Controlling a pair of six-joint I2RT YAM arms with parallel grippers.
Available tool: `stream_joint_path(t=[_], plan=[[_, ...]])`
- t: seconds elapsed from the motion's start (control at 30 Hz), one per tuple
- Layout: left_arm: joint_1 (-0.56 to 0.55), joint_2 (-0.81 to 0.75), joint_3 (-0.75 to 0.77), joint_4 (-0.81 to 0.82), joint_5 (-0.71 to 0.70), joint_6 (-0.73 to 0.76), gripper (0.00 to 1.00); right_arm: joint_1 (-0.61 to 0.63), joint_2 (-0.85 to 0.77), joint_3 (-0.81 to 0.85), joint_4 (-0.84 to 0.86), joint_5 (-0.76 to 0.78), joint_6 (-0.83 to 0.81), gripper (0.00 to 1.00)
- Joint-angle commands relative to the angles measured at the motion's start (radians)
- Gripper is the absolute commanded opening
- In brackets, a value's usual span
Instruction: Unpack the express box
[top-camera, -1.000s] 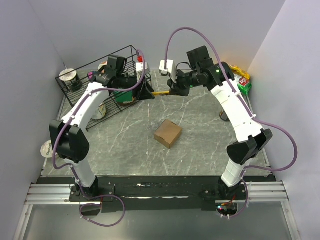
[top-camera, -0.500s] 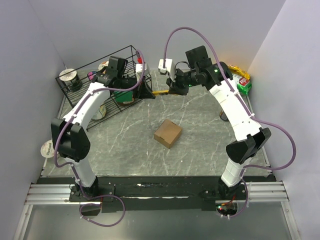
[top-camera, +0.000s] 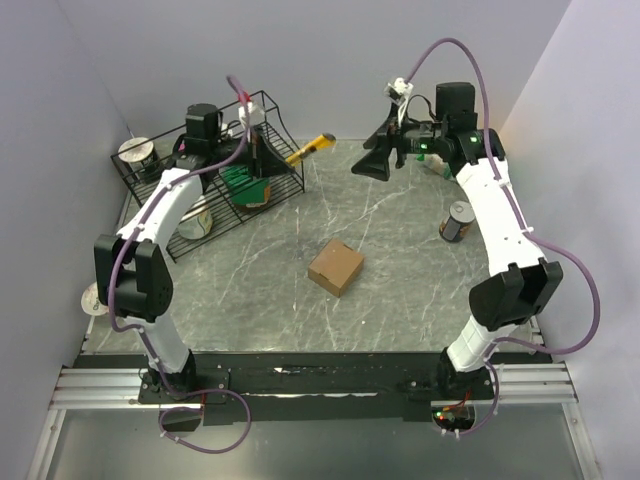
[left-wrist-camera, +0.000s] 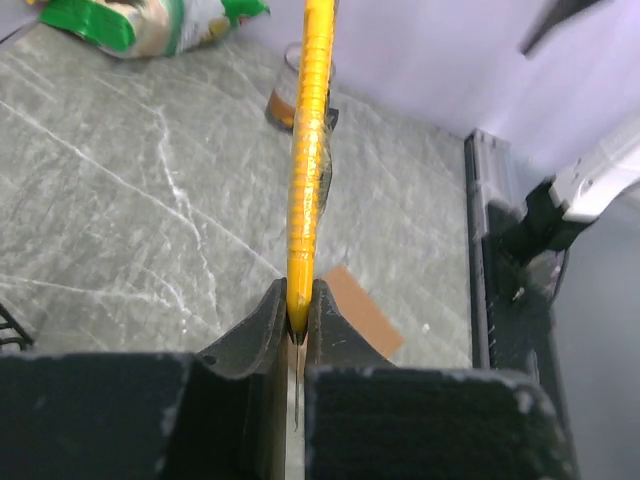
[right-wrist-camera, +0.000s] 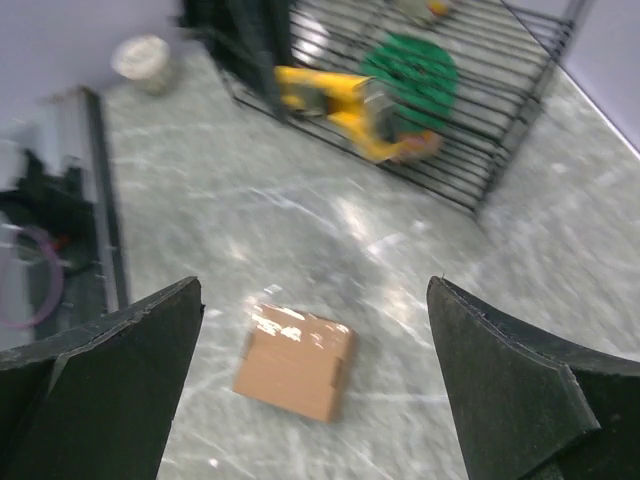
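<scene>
Small plain brown express box (top-camera: 336, 266), flaps closed

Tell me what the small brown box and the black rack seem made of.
Small brown cube-shaped box: cardboard, matte, judging by plain tan faces. Black wire rack: probably painted metal, from thin rigid bars in a grid.

Bright, even overhead light, soft shadows.
Right wrist view was motion-blurred over the black wire rack (right-wrist-camera: 507, 150) and small brown cardboard box (right-wrist-camera: 295, 362); pale glare streaked the grey marbled tabletop (right-wrist-camera: 350, 215) there.
</scene>
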Motion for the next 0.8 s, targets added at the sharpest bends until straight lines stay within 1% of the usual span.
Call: stream_joint_path(t=[0.0, 0.03, 0.07, 0.17, 0.2, 0.3, 0.43, 0.5, 0.53, 0.6, 0.77], plan=[[0.000, -0.053, -0.052, 0.464, 0.089, -0.436, 0.01, 0.046, -0.063, -0.010, 0.143, -0.198, 0.121, 1.00], [0.000, -0.049, -0.056, 0.538, 0.093, -0.510, 0.01, 0.052, -0.058, -0.011, 0.151, -0.207, 0.132, 1.00], [-0.003, -0.046, -0.059, 0.550, 0.095, -0.529, 0.01, 0.058, -0.054, -0.010, 0.154, -0.209, 0.135, 1.00], [-0.012, -0.033, -0.043, 0.541, 0.104, -0.529, 0.01, 0.098, -0.051, -0.018, 0.191, -0.160, 0.131, 1.00], [-0.015, -0.027, -0.037, 0.554, 0.109, -0.538, 0.01, 0.105, -0.051, -0.024, 0.209, -0.105, 0.138, 1.00], [-0.028, -0.024, -0.026, 0.566, 0.135, -0.573, 0.01, 0.107, -0.022, -0.016, 0.278, -0.073, 0.210, 1.00], [-0.035, -0.035, -0.033, 0.554, 0.144, -0.572, 0.01, 0.103, 0.014, 0.041, 0.306, -0.083, 0.261, 0.96], [-0.037, -0.043, -0.047, 0.578, 0.144, -0.590, 0.01, 0.103, 0.029, 0.050, 0.309, -0.099, 0.275, 0.94], [-0.037, -0.044, -0.049, 0.583, 0.138, -0.593, 0.01, 0.104, 0.034, 0.054, 0.300, -0.114, 0.278, 0.91], [-0.034, -0.049, -0.050, 0.584, 0.122, -0.605, 0.01, 0.104, 0.047, 0.068, 0.277, -0.119, 0.281, 0.89], [-0.034, -0.044, -0.061, 0.707, 0.118, -0.691, 0.01, 0.102, 0.040, 0.024, 0.280, -0.102, 0.302, 0.91]])
